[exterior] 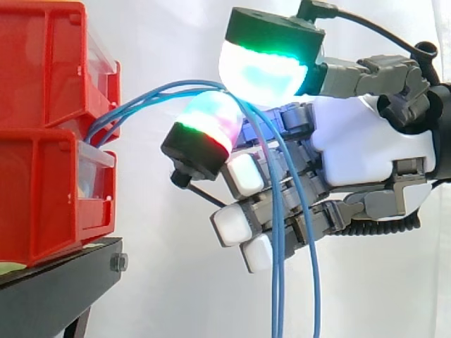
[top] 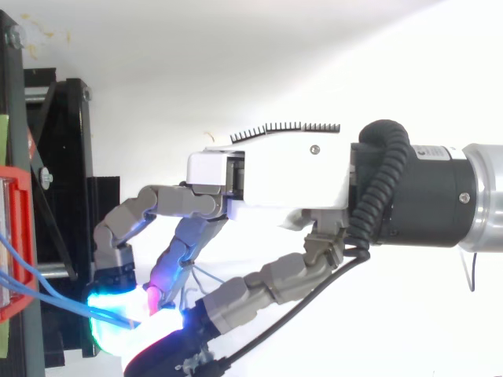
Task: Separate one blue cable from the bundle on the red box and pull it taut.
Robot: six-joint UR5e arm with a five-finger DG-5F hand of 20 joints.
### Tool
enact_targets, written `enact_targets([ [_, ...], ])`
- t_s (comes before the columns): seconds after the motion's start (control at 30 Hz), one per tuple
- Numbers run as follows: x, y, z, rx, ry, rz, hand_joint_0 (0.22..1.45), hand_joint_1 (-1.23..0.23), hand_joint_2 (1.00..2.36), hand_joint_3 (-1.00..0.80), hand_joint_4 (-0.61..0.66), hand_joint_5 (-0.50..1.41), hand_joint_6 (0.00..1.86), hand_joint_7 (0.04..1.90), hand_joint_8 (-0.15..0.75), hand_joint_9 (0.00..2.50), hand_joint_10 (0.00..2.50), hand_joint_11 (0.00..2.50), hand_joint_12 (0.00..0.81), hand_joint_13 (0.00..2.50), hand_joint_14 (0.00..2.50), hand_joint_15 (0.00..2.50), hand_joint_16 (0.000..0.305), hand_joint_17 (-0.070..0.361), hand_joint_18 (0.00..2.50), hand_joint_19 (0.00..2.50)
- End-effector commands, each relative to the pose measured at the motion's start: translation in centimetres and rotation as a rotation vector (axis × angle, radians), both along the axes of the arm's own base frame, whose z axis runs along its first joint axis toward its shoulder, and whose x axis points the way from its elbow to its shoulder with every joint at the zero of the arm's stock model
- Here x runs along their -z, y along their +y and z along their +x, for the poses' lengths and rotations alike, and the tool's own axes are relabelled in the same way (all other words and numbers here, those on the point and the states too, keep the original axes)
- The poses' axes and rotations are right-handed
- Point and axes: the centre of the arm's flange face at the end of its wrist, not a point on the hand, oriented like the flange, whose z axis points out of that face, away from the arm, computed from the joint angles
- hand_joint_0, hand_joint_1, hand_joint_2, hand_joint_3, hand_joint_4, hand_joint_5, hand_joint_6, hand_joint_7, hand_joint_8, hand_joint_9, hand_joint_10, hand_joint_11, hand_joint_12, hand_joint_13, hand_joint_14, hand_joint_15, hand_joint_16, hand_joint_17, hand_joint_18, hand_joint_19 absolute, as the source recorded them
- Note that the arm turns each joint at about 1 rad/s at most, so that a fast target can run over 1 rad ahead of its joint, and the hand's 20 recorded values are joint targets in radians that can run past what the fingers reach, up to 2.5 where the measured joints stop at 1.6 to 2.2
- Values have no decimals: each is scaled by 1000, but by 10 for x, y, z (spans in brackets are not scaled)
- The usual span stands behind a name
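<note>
A black stand (exterior: 60, 292) occupied the lower left of the side view, with a bolt (exterior: 118, 263) on its front edge. A lower red bin (exterior: 49, 193) rested directly on it and stopped just short of that edge. An upper red bin (exterior: 49, 63) sat stacked on the lower one. From above, the stand (top: 71, 196) ran along the left edge.

The red bins (exterior: 42, 176) are glossy plastic, the blue cables (exterior: 280, 296) smooth-sheathed, the black stand (exterior: 49, 296) matt metal, and the hand (exterior: 366, 148) has a glossy white plastic shell.
</note>
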Motion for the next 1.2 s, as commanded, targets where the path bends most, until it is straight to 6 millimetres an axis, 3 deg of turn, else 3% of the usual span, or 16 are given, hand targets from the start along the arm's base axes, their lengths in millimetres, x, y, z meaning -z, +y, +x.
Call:
enact_targets([
  [0.0, 0, 0, 0, -1, 0, 1, 651, -937, 1020, -152, 6, -172, 903, 1053, 316, 853, 12, 374, 365, 797, 11, 290, 45, 102, 717, 387],
  [0.17, 1, 0, 0, -1, 1, 6, 681, -949, 1022, -134, 83, -194, 903, 993, 302, 765, 13, 366, 368, 762, 9, 279, 46, 104, 696, 374],
  [0.3, 0, -1, 0, 1, 0, 9, 663, -948, 1015, -271, 140, -195, 894, 919, 301, 756, 10, 364, 366, 754, 9, 285, 46, 104, 692, 382],
  [0.43, 0, -2, 0, 3, -1, 10, 597, -850, 1002, -462, 163, -165, 864, 985, 327, 848, 10, 370, 373, 789, 11, 298, 46, 104, 688, 420],
  [0.6, 1, -3, -1, 2, 4, 11, 556, -706, 1001, -489, 177, -130, 838, 1060, 356, 999, 10, 367, 382, 855, 9, 296, 48, 107, 733, 444],
  [0.8, 1, -3, -1, 0, 10, 12, 604, -740, 1011, -336, 150, -127, 832, 1142, 354, 1014, 11, 377, 380, 874, 10, 304, 46, 103, 746, 439],
  [0.93, -3, -3, -2, 2, 5, 13, 615, -832, 1019, -169, 68, -155, 884, 1068, 342, 951, 11, 389, 378, 867, 10, 305, 46, 104, 758, 431],
  [1.03, -4, -3, -2, 2, 5, 13, 639, -880, 1021, -130, 23, -184, 906, 1008, 327, 860, 10, 378, 375, 847, 10, 303, 46, 104, 754, 420],
  [1.17, -3, -2, -3, 0, 10, 12, 674, -904, 1020, -170, 69, -195, 896, 951, 315, 827, 10, 387, 369, 819, 10, 297, 46, 104, 740, 400],
])
